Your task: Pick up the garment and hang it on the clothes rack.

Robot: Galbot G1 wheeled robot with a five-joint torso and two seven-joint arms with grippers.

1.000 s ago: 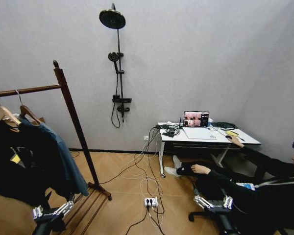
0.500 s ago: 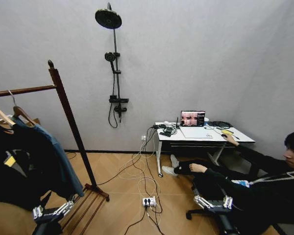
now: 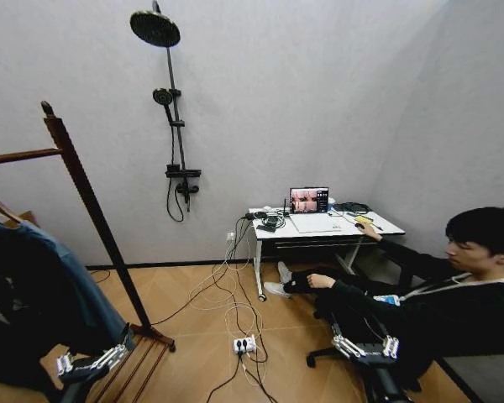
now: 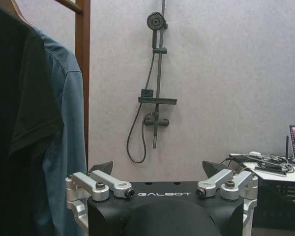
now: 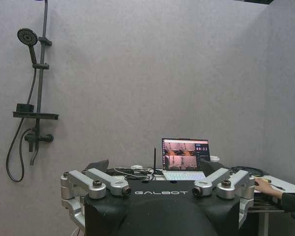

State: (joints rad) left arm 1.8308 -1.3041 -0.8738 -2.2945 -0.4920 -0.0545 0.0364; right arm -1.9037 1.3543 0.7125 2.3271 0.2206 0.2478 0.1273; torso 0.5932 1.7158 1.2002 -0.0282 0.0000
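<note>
The clothes rack (image 3: 86, 201) stands at the far left, a dark wooden post with a knob finial and a top bar running off the edge. The teal garment (image 3: 77, 287) hangs from that bar on a wooden hanger (image 3: 2, 206), next to a black top (image 4: 14, 123). In the left wrist view the garment (image 4: 65, 128) hangs just in front of the rack post (image 4: 82, 73). My left gripper (image 3: 88, 363) is low by the rack's base, open and holding nothing (image 4: 157, 169). My right gripper (image 3: 365, 346) is low on the right, also open and holding nothing (image 5: 155, 167).
A shower fixture (image 3: 170, 109) is mounted on the back wall. A white desk (image 3: 319, 228) with a laptop (image 3: 309, 200) stands at the right, where a person (image 3: 454, 294) sits on a chair. Cables and a power strip (image 3: 242, 343) lie on the wooden floor.
The whole picture has shifted left, so the camera has turned to the right. The rack and clothes now sit at the left edge. Both grippers stay open and low.
</note>
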